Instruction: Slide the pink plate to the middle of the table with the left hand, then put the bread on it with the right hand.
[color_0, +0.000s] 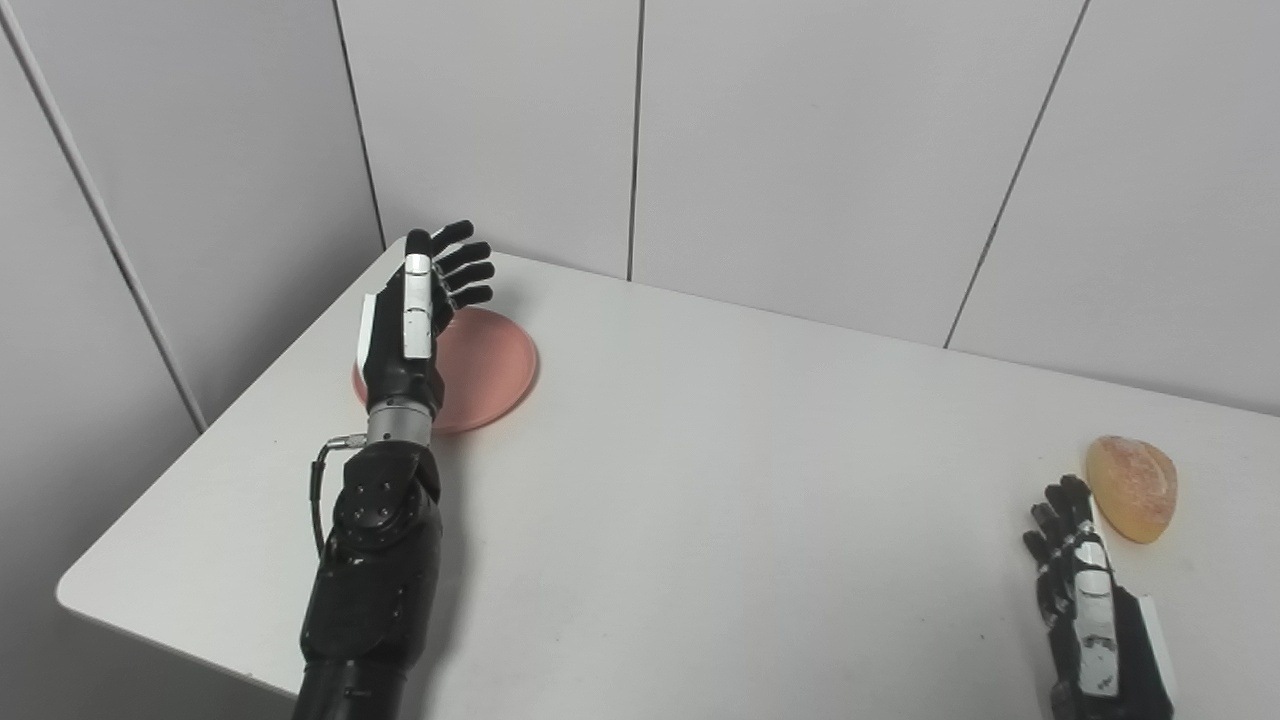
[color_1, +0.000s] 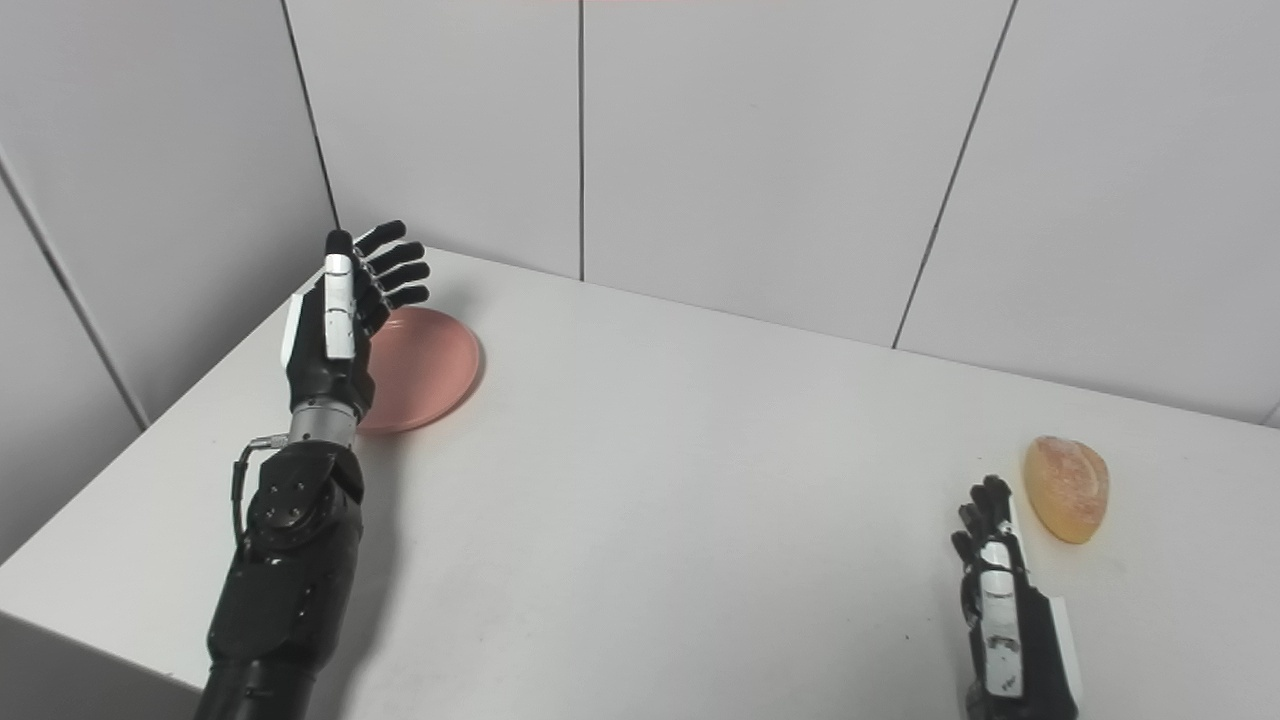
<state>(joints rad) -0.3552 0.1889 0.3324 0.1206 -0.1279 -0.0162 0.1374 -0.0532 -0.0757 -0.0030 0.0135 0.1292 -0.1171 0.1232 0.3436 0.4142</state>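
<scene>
the pink plate (color_0: 490, 365) sits at the bench's (color_0: 700, 480) far left corner, under the open left hand (color_0: 420, 310) poised at its left rim, so the push runs rightward. the bread (color_0: 1133, 487) lies just beyond the empty, loosely curled right hand (color_0: 1085, 590).

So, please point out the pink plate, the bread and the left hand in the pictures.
pink plate (color_0: 495, 365): left eye view, on its bare right part.
bread (color_0: 1133, 487): left eye view, on the middle of its crust.
left hand (color_1: 335, 320): right eye view, on the back of the hand.
</scene>
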